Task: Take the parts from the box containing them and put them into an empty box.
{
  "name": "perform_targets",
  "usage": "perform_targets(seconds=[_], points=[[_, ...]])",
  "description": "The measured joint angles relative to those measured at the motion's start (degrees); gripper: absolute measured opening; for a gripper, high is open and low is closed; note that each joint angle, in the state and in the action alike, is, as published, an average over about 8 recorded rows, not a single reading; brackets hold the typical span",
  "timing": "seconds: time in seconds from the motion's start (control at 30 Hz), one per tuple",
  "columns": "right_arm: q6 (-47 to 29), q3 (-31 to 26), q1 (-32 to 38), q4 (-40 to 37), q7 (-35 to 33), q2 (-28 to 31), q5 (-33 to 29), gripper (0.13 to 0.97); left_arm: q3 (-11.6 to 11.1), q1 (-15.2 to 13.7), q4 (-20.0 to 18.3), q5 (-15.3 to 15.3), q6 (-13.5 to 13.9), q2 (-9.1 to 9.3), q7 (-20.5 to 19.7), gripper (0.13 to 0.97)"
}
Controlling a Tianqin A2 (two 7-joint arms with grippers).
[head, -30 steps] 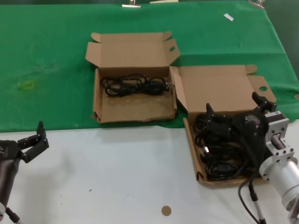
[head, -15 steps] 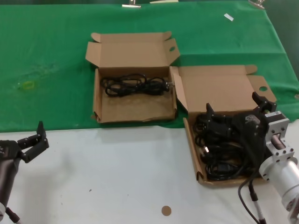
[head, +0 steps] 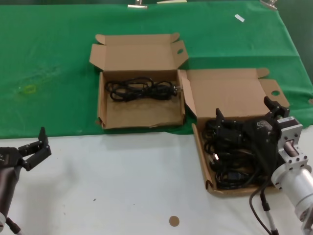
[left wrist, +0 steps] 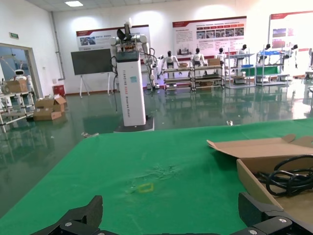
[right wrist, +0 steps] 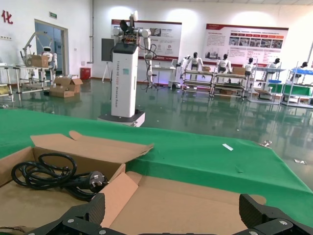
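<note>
My right gripper (head: 243, 116) is above the right-hand box (head: 230, 93), jaws spread wide, one finger (head: 219, 115) at the inner side of the cable pile and the other up near the lid flap with the round hole. Nothing clamped between them that I can see. Right wrist view agrees: both finger tips (right wrist: 78, 215) sit far apart at the edges, with open cardboard lid between them.

The cable bundles (head: 230, 161) fill the tray of that box: black coils stacked from under my gripper down to the front wall. Exact count can't be made out; they overlap.

Other box (head: 139, 54) sits on the green cloth (head: 49, 63), lid open and folded back, just beside the right-hand box, their near corners almost touching. One cable bundle (head: 142, 90) lies in it along the back wall, stretched across nearly the full width, plug at the right end. It shows in the right wrist view too, coil and plug (right wrist: 93, 178) resting on the box floor.

My left gripper (head: 35, 148) hangs parked over the white tabletop (head: 122, 181), well apart from both boxes, jaws open and holding nothing. Left wrist view looks out across the green cloth towards the edge of the left box.

Small brown disc (head: 174, 221) lies on the white surface near the front edge.
</note>
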Motion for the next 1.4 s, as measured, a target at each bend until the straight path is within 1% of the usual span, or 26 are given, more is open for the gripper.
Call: perform_targets(seconds=[1.4], points=[[0.00, 0.00, 0.00, 0.00, 0.00, 0.00, 0.00, 0.966, 0.00, 0.00, 0.00, 0.00, 0.00, 0.00, 0.00, 0.966]])
